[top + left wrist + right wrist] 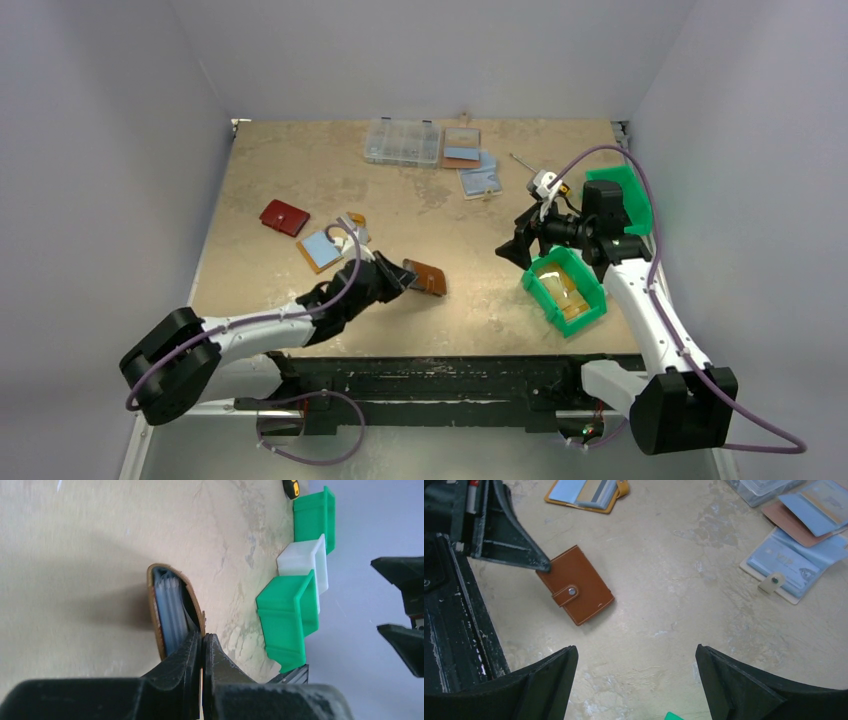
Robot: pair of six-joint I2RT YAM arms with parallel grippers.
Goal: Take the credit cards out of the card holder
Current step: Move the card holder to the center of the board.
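The brown leather card holder (pixel 430 279) is at the table's middle front. My left gripper (pixel 403 273) is shut on the edge of its cover. In the left wrist view my left gripper (pixel 202 641) pinches the cover, and the card holder (pixel 172 605) gapes, showing pale bluish sleeves. No card shows in them. In the right wrist view the card holder (pixel 575 585) has its snap tab fastened and is tilted. My right gripper (pixel 516 250) is open and empty, above the table right of the holder; it also shows in the right wrist view (pixel 636 655). Gold-yellow flat cards (pixel 560 285) lie in a green bin (pixel 590 300).
A second green bin (pixel 628 190) stands at the right edge. A dark red wallet (pixel 284 217) and a brown holder with a blue card (pixel 322 247) lie at the left. A clear box (pixel 402 142) and two open blue-card holders (pixel 478 180) lie at the back.
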